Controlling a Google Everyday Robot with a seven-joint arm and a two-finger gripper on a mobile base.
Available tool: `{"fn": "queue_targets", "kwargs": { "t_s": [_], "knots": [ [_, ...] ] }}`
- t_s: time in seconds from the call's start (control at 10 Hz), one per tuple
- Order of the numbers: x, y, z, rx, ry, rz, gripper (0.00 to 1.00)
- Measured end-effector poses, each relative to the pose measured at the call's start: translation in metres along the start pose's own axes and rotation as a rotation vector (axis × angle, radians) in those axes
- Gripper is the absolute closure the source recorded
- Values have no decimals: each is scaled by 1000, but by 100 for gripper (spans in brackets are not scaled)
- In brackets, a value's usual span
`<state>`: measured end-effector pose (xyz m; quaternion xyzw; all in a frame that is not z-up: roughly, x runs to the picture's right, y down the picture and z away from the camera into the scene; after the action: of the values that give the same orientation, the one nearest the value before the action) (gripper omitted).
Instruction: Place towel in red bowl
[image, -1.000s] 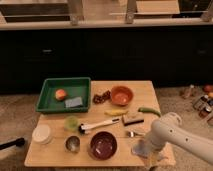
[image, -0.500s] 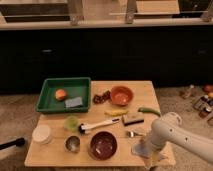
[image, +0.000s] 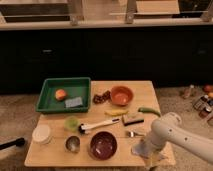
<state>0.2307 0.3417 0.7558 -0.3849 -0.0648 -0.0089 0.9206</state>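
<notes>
The red bowl (image: 103, 145), dark red and empty, stands near the table's front edge. Just right of it lies the towel (image: 137, 149), a pale grey-blue cloth flat on the wood and partly covered by my arm. My white arm comes in from the right and bends down to the table's front right corner. The gripper (image: 146, 153) hangs at its end directly over the towel, mostly hidden behind the wrist, and is open. Nothing is lifted off the table.
A green tray (image: 50, 102) at the back left holds an orange fruit (image: 61, 94) and a small grey-blue pad (image: 73, 102). Also on the table: an orange bowl (image: 121, 95), a white-handled brush (image: 97, 125), a green cup (image: 71, 122), a metal cup (image: 72, 144) and a white container (image: 41, 134).
</notes>
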Motion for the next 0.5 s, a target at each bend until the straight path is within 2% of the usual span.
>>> {"fn": "queue_targets", "kwargs": {
  "t_s": [0.5],
  "knots": [
    [0,-1,2,-12,10,8,20]
  ]
}}
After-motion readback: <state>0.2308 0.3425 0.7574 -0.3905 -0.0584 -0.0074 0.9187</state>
